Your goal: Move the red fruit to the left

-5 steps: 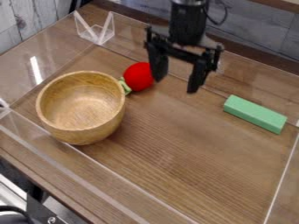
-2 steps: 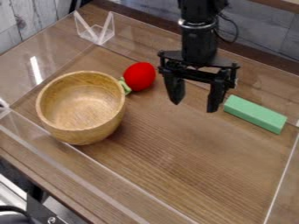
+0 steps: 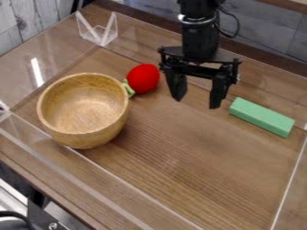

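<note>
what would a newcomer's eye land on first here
Probably the bright red fruit, vivid beside the black gripper at upper middle. Next, the big round wooden bowl at the picture's left, then the green block at its right.

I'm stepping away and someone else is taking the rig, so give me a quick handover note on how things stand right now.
Gripper: over the table between the red fruit and the green block, not on the fruit; its fingers are open.
Red fruit: on the table, behind the wooden bowl and a little to its right in the picture, outside it.
Done: no sign of a grasp.
Left: get hold of the fruit, move it left, let go. Probably watch the bowl and the wire stand on that side.
Green block: off to the right, not part of the job.
</note>
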Controlling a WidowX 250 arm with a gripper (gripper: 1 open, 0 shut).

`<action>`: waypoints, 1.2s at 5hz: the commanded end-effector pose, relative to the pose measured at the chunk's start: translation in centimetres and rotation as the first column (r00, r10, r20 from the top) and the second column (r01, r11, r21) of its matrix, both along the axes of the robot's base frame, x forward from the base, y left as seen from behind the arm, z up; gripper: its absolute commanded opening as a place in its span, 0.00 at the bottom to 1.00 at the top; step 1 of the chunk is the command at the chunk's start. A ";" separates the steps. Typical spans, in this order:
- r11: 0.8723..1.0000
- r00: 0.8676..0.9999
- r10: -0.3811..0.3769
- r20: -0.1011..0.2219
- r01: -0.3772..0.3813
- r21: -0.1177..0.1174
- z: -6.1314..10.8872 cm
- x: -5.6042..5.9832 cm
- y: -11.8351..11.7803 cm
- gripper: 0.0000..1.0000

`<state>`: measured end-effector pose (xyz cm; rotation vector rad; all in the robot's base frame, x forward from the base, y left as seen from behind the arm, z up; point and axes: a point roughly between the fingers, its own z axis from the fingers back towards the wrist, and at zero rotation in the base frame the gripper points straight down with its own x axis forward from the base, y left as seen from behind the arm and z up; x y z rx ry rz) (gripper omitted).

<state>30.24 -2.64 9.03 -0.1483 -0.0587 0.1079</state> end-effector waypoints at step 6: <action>0.999 0.987 -0.024 0.157 0.018 0.043 2.0 1.0 -0.2 1.00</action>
